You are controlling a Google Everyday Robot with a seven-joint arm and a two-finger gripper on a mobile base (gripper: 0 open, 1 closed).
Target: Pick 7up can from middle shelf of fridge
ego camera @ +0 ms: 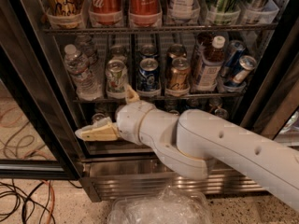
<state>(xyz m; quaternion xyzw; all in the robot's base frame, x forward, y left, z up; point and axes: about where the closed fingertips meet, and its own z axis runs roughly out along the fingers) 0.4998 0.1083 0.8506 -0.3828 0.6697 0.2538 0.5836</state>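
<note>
The 7up can (116, 75), whitish-green with a bit of red and a silver top, stands upright on the middle shelf (159, 97) of the fridge (35, 83), second lane from the left. My gripper (110, 114) is open just below and in front of that shelf. One cream finger (96, 132) points left. The other finger (131, 94) points up, its tip at the shelf edge just right of the can's base. The gripper holds nothing. My white arm (219, 143) hides most of the lowest rack.
A water bottle (80, 70) stands left of the 7up can; a blue can (148, 73), a copper-gold can (178, 73), a white-capped bottle (209, 62) and tilted blue cans (238, 66) to its right. Coca-Cola cans (125, 1) above. Ribbed steel base (140, 183), plastic wrap (159, 209), floor cables (28, 199).
</note>
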